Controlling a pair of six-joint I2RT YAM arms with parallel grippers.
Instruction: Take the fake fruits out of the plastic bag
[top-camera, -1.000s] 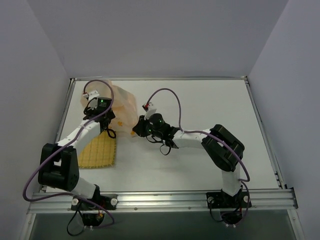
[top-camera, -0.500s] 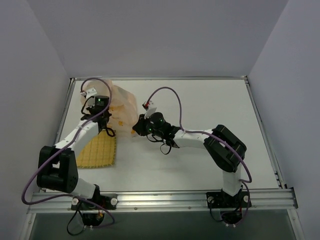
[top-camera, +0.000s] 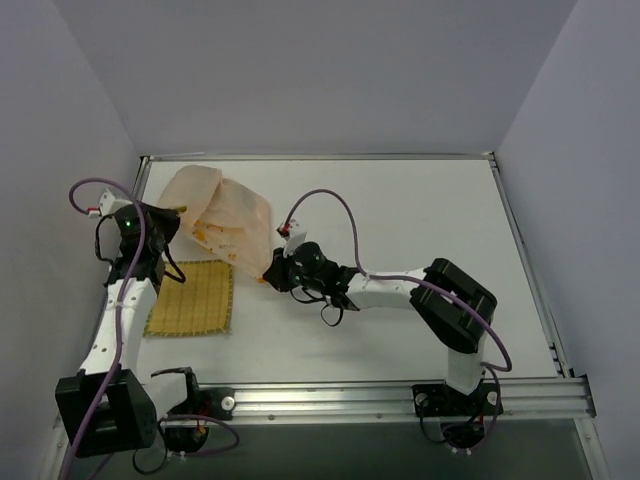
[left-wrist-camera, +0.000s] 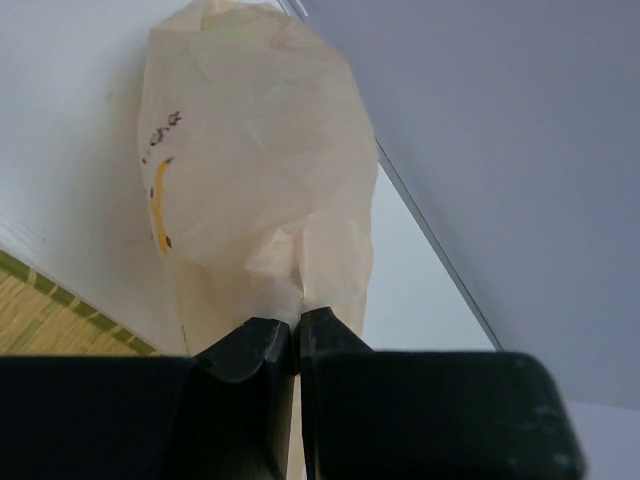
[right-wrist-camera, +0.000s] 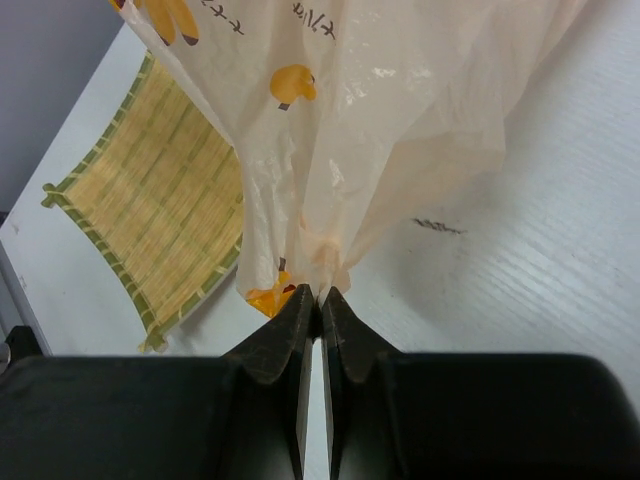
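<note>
Only up close: left gripper (left-wrist-camera: 297, 328) and right gripper (right-wrist-camera: 318, 300), both tight on the plastic bag (left-wrist-camera: 260, 170).

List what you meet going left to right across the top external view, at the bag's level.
left gripper, shut on the bag's edge → plastic bag → right gripper, pinching its lower corner.

I read the plastic bag (top-camera: 225, 215) on the far-left part of the table (top-camera: 420, 220). The mat (top-camera: 192, 298) lies just in front of the bag, toward the arm bases, near the table's left edge. The left gripper (left-wrist-camera: 297, 335) sits at the bag's left end and the right gripper (right-wrist-camera: 320, 300) at its near-right corner. The bag spans between them.
</note>
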